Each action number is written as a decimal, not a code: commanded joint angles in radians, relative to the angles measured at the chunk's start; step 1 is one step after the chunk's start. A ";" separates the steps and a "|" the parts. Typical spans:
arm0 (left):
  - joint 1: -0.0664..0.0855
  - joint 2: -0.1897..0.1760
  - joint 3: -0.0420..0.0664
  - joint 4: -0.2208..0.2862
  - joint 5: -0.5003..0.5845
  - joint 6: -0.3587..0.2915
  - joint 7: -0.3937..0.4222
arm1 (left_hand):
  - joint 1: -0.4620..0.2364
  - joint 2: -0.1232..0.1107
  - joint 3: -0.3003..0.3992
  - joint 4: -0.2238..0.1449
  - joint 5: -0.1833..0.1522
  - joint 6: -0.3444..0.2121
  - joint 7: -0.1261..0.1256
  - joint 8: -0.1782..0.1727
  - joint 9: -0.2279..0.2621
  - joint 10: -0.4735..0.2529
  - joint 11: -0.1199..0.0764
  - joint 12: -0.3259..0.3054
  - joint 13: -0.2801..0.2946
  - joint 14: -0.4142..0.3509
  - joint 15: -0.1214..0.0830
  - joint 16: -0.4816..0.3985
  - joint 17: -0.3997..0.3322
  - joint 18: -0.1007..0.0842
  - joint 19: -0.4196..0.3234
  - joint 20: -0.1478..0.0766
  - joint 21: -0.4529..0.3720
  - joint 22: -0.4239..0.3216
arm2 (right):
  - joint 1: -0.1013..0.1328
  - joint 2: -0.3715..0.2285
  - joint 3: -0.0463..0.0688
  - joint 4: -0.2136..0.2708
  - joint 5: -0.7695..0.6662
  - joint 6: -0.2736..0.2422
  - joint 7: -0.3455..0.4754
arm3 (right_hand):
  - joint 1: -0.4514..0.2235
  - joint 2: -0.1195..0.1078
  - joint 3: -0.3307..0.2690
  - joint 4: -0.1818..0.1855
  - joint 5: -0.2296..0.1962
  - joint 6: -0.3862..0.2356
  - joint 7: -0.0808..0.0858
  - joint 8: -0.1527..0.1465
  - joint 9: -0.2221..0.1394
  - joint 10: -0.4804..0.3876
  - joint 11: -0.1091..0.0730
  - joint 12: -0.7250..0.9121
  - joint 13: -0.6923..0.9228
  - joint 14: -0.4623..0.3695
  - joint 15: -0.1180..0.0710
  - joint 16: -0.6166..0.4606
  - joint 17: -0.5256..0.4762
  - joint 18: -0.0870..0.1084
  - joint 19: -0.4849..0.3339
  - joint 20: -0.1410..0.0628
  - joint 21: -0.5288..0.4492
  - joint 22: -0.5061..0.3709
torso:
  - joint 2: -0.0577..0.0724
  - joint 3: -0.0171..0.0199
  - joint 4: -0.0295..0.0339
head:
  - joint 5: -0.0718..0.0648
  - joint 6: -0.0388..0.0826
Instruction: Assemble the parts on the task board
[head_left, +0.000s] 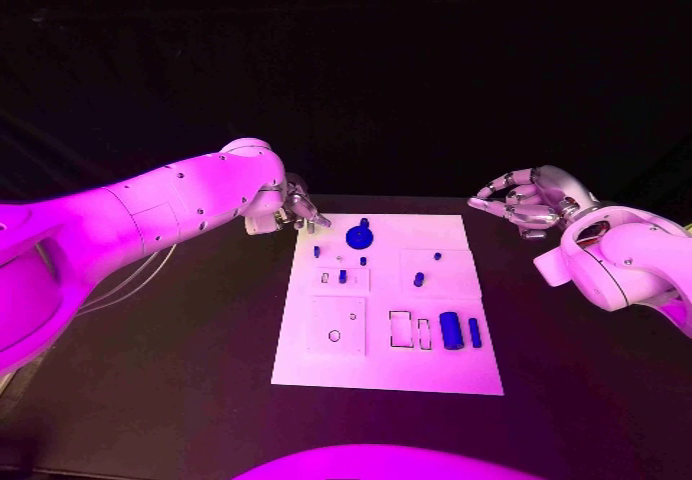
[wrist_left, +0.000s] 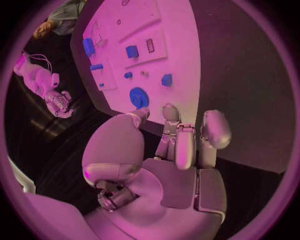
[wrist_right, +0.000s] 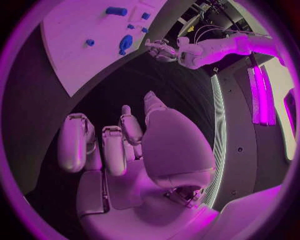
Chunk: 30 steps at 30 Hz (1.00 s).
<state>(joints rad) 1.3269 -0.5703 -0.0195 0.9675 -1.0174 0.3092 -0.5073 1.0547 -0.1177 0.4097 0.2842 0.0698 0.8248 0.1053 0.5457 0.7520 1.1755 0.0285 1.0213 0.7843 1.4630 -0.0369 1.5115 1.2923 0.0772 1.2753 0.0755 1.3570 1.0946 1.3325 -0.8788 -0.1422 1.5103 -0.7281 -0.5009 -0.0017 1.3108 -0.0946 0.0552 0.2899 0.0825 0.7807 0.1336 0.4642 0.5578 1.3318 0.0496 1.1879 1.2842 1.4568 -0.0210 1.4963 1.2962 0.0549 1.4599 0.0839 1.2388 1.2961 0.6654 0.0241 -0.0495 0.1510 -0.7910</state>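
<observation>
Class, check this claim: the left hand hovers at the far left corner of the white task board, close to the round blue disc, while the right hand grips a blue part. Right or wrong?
Wrong in one respect. The right hand grips nothing: the right wrist view shows its fingers empty, over the black table beside the task board. The rest stands: the left hand hovers at the board's far left corner, near the round blue disc.

Robotics lab test bench in a darkened room.
A white task board (head_left: 387, 345) lies mid-desk (head_left: 173, 400) on black; loose cables (head_left: 123, 285) hang beside it, blackness behind.

both hands (head_left: 296, 212) (head_left: 522, 203) empty, fingers apart
</observation>
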 joint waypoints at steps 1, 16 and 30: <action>-0.007 0.004 -0.002 -0.006 0.011 0.004 0.006 | -0.004 -0.007 -0.033 0.008 0.015 -0.015 0.002 -0.012 -0.009 -0.020 0.004 -0.011 -0.010 0.061 0.009 -0.014 0.169 0.024 -0.001 0.006 -0.018 -0.009 | -0.001 0.000 0.000 0.000 0.001 -0.004 0.008 | -0.004 0.020 -0.047 -0.004 -0.009 -0.009 0.000 -0.002 0.011 -0.032 0.003 -0.018 -0.012 0.078 0.000 -0.010 0.144 0.019 -0.025 -0.001 -0.020 0.075 | -0.001 -0.0004 0.0010 | 0.000 -0.002; -0.029 0.003 -0.013 -0.015 0.026 0.032 0.008 | -0.015 -0.011 -0.053 0.008 0.012 -0.014 0.003 -0.017 -0.015 -0.026 0.005 -0.011 -0.015 0.060 0.010 -0.014 0.168 0.025 -0.005 0.008 -0.021 -0.013 | -0.001 0.000 0.000 -0.001 0.002 -0.010 0.015 | 0.000 0.024 -0.056 -0.003 -0.009 -0.013 0.002 -0.009 0.011 -0.073 0.004 -0.087 -0.067 0.069 0.002 -0.035 0.114 0.029 -0.044 0.001 -0.076 0.044 | -0.002 0.0015 0.0006 | -0.001 -0.009; -0.031 -0.005 -0.017 -0.007 0.026 0.070 0.001 | -0.013 -0.012 -0.056 0.006 0.012 -0.013 0.002 -0.017 -0.016 -0.027 0.005 -0.010 -0.014 0.060 0.010 -0.014 0.168 0.025 -0.005 0.009 -0.021 -0.013 | -0.001 0.000 0.000 -0.001 0.002 -0.009 0.014 | 0.000 0.025 -0.058 -0.003 -0.009 -0.013 0.002 -0.010 0.011 -0.076 0.004 -0.094 -0.073 0.068 0.002 -0.037 0.111 0.030 -0.046 0.001 -0.081 0.041 | -0.003 0.0020 0.0008 | 0.000 -0.011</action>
<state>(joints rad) 1.2963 -0.5753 -0.0366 0.9572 -0.9925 0.3718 -0.5060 1.0537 -0.1176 0.4095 0.2842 0.0698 0.8217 0.1088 0.5456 0.7445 1.1753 0.0286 1.0213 0.7813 1.4631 -0.0367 1.5115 1.2923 0.0773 1.2751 0.0757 1.3455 1.0916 1.3325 -0.8786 -0.1422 1.5087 -0.7256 -0.5113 0.0103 1.3109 -0.0946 0.0443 0.2829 0.0825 0.7769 0.1370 0.4640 0.5578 1.2805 0.0571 1.1072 1.2159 1.4598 -0.0179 1.4697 1.2962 0.0631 1.4297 0.0857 1.1665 1.2961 0.6627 0.0259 -0.0490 0.1509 -0.8016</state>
